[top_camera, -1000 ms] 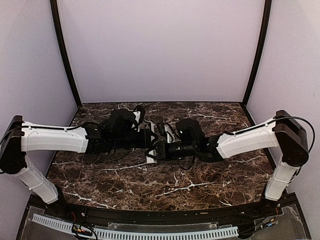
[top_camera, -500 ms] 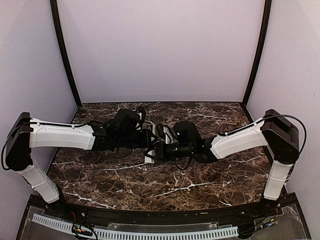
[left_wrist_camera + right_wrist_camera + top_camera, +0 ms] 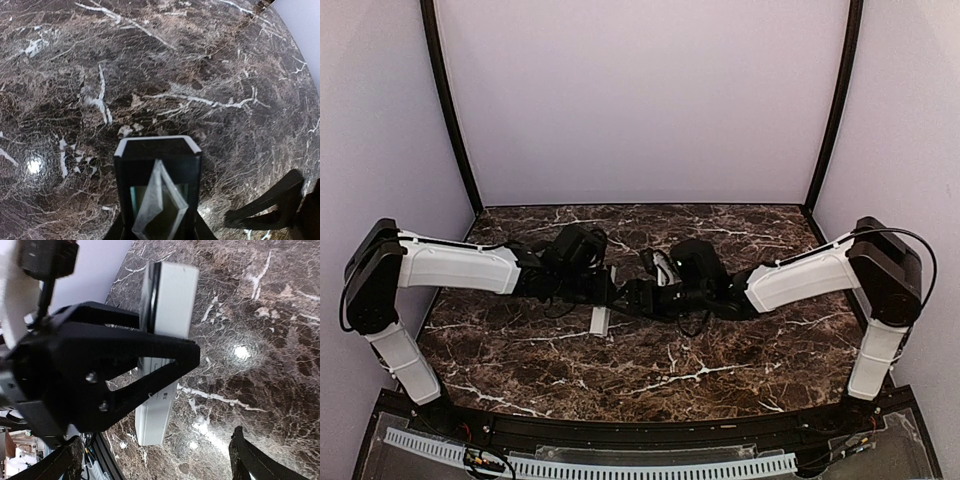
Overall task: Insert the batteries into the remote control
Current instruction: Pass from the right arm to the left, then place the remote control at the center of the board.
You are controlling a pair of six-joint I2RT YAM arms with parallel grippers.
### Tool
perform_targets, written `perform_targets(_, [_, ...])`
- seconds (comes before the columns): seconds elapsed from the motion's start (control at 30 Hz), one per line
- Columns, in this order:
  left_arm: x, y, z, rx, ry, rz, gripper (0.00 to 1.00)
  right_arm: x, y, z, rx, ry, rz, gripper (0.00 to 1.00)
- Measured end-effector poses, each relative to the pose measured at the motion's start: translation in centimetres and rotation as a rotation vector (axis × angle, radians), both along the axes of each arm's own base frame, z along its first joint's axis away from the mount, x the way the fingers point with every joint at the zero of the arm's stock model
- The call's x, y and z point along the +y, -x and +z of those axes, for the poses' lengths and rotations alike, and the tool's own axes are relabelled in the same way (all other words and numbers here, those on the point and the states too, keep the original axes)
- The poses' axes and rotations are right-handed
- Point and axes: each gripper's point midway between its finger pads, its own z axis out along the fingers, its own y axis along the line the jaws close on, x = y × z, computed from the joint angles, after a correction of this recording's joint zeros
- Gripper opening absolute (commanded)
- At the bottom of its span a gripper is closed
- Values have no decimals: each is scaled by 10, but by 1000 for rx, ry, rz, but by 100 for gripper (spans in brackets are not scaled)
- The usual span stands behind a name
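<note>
Remote (image 3: 168,295) runs top to bottom in the right wrist view, with the left gripper (image 3: 604,297) clamped across its middle. Right gripper (image 3: 155,460) waits at the lower end, fingers wide apart and holding nothing. No batteries are visible.

Both arms are reaching inward from their bases at the sides, with the forearms lying nearly level and the wrists meeting near the middle. The left arm (image 3: 455,268) is stretching rightward, its shoulder joint sitting high at the left edge. The left gripper (image 3: 609,287) is clamping its two black fingers on the remote control (image 3: 170,300). The right arm (image 3: 800,278) is mirroring that pose from the right side. The right gripper (image 3: 638,293) is hovering just beside the left one, its fingers (image 3: 245,460) spreading wide apart.
</note>
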Motion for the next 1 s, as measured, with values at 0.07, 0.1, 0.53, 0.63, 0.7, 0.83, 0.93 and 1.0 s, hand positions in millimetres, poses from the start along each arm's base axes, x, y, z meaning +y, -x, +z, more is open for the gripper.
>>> perform_targets(0.07, [5,1,-10,24,-31,-2,0,-7,-2,4,-17,24,-18,99])
perform_targets(0.1, [8,2,-17,38,-49,-3,0,-11,-3,8,-27,34,-29,99])
perform_targets(0.53, [7,-7,-72,205,-195,-18,27,-52,-8,65,-187,80,-117,99])
perform_targets(0.63, [7,-8,-74,219,-202,-18,45,-62,-6,65,-198,101,-131,99])
perform_targets(0.7, [7,-9,-75,219,-204,-17,55,-67,-5,69,-214,110,-139,99])
perform_targets(0.83, [4,-11,-74,216,-204,-25,66,-74,-6,82,-252,108,-156,99])
perform_targets(0.93, [3,-13,-73,217,-201,-27,73,-80,-6,93,-280,101,-167,99])
perform_targets(1.0, [3,-13,-73,217,-203,-28,78,-84,-6,100,-299,96,-174,99])
